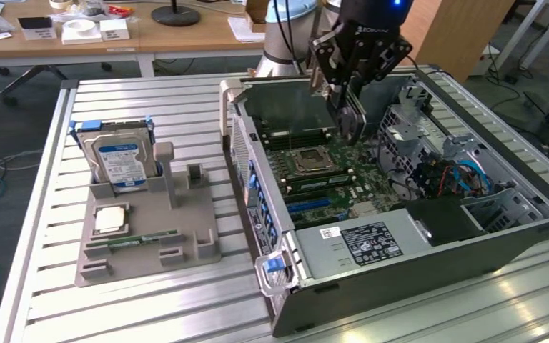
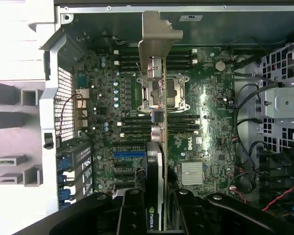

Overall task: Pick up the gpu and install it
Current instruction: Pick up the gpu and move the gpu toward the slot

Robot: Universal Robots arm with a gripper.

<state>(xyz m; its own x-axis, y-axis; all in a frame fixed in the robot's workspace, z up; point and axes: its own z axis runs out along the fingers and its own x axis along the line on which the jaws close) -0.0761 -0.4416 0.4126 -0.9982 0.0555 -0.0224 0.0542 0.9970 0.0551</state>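
My claw (image 1: 343, 100) is clamped on the gpu (image 1: 353, 121), which hangs on edge between its fingers inside the open computer case (image 1: 399, 286). The card is over the case's motherboard (image 1: 327, 182), close to the processor socket (image 1: 310, 161). Its silver bracket (image 2: 159, 34) is at the end farthest from the claw (image 2: 157, 208).

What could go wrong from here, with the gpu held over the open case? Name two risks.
1. The gpu hangs in the gripper above the board near the CPU socket, away from the blue slot; lowered here, it might hit the socket or the memory sticks.
2. It is gripped at one end, with the bracket far out, so it might tilt or slip.
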